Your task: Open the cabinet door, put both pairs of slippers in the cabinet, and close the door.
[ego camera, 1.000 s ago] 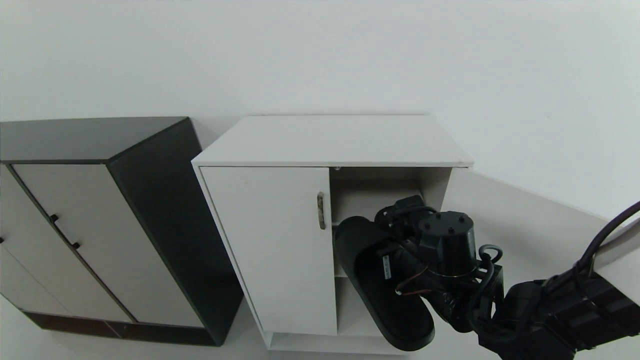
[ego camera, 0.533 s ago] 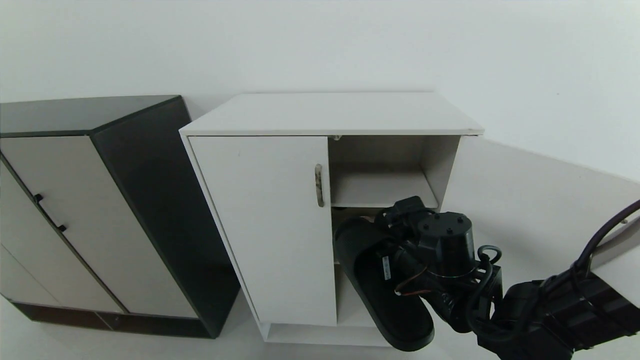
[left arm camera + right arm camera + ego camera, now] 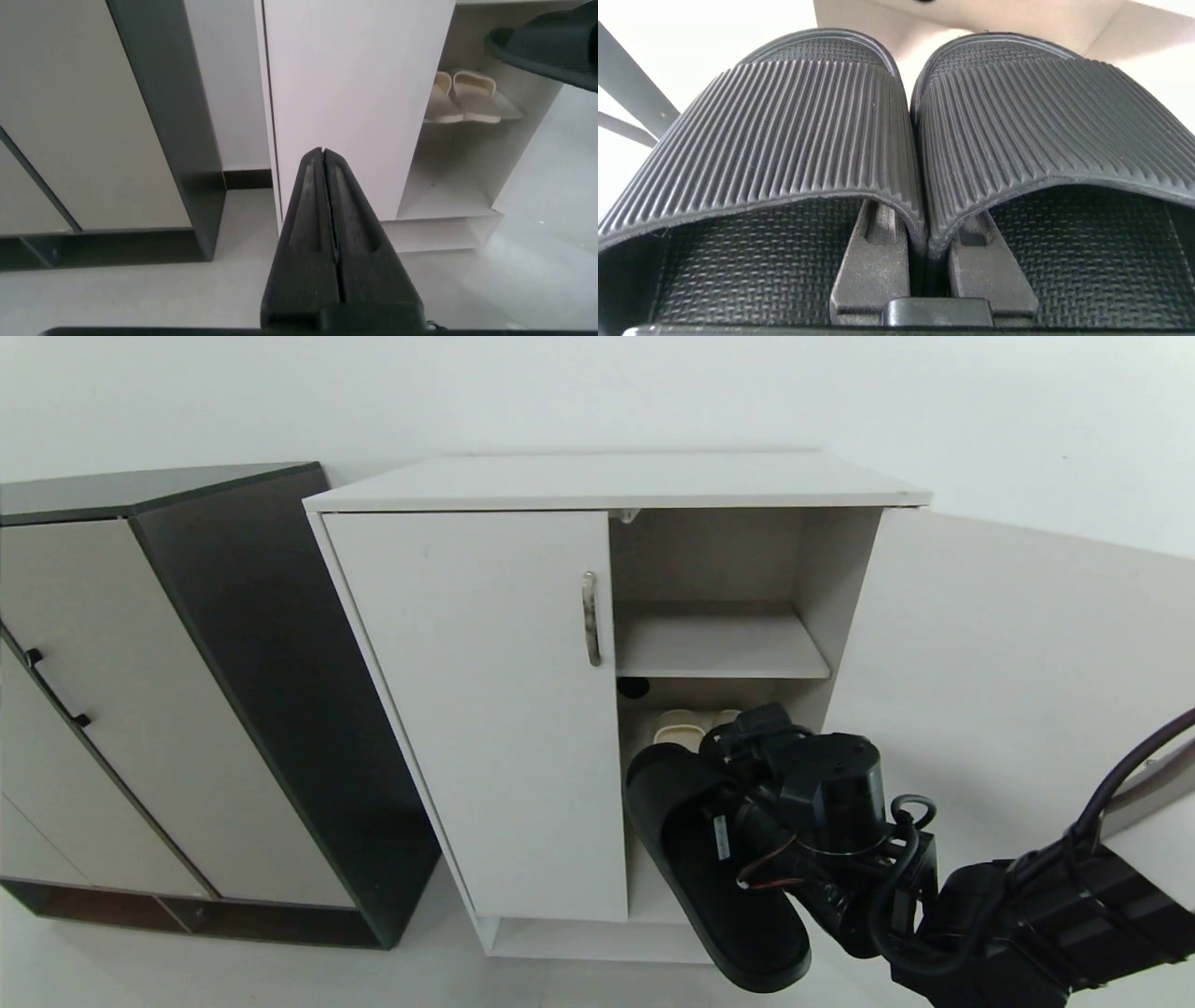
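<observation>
Far off to the left of the right pincer point(image 3: 924, 233) stands a dark cabinet point(image 3: 233, 691) with pale doors, set beside the white cabinet point(image 3: 616, 481) with a narrow gap between them. The left pincer point(image 3: 322, 163) has its two dark fingers pressed flat together with nothing between them. It hangs low over the pale floor point(image 3: 234, 243), and ahead of it is the near corner of the white cabinet, beside that gap. A closed door point(image 3: 476, 709) covers the left half of the white cabinet. Its slim metal handle point(image 3: 590, 618) runs upright along the door's free edge, above and to the left of the right pincer. The right half of the cabinet is open. Above and behind the right pincer is the upper shelf point(image 3: 719, 644). On the shelf below it, directly behind the pincer, a pair of beige slippers point(image 3: 686, 726) lies side by side. The right pincer is in front of this open half, clamped on a pair of black slippers point(image 3: 709, 877). Its wrist view shows one of its fingers point(image 3: 873, 261) under each ribbed strap, pinching the two inner strap walls together. The black slippers hang tilted from the pincer. Their upper end is just beside the closed door's free edge and in front of the beige pair, partly hiding it. Their lower end slants down to the right, past the cabinet's base.
</observation>
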### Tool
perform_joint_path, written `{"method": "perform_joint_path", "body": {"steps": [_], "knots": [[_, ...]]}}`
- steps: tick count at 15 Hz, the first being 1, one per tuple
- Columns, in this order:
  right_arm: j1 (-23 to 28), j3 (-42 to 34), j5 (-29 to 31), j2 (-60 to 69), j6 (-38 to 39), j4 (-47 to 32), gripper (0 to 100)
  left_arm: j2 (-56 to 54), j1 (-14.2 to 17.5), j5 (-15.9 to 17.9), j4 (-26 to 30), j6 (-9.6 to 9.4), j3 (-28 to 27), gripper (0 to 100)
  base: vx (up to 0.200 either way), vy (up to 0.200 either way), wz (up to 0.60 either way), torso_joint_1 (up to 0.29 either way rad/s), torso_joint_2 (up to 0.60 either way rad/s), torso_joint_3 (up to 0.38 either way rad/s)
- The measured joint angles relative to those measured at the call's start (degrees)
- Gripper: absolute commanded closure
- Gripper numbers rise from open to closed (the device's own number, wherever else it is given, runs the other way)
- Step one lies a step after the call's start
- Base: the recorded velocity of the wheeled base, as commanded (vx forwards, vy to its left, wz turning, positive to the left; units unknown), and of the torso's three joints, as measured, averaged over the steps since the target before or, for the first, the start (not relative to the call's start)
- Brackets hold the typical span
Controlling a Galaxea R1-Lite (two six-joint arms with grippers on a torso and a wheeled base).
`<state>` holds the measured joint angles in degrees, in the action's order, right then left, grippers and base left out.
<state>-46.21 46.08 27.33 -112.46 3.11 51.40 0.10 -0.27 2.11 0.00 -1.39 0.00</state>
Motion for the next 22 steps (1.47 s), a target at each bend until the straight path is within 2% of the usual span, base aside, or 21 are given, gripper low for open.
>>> {"method": "perform_joint_path", "body": {"steps": [4,16,18,22], "knots": [[0.00,-0.09,0.00,-0.06,-0.02,-0.02,100,0.00,0.00,0.00,0.00,0.00,0.00,100,0.000,0.000,0.00,-0.013,0.24,0.223],[-0.33,-0.74,-0.38,-0.06,-1.30,0.00,100,0.00,0.00,0.00,0.02,0.00,0.00,100,0.000,0.000,0.00,0.000,0.00,0.000],[-0.48,-0.77,-0.49,-0.06,-1.22,0.00,100,0.00,0.00,0.00,0.00,0.00,0.00,100,0.000,0.000,-0.60,0.005,0.00,-0.005],[-0.54,-0.94,-0.43,-0.11,-1.30,-0.05,100,0.00,0.11,0.02,-0.02,-0.02,0.00,100,0.000,0.000,0.00,0.000,0.00,0.000]]}}
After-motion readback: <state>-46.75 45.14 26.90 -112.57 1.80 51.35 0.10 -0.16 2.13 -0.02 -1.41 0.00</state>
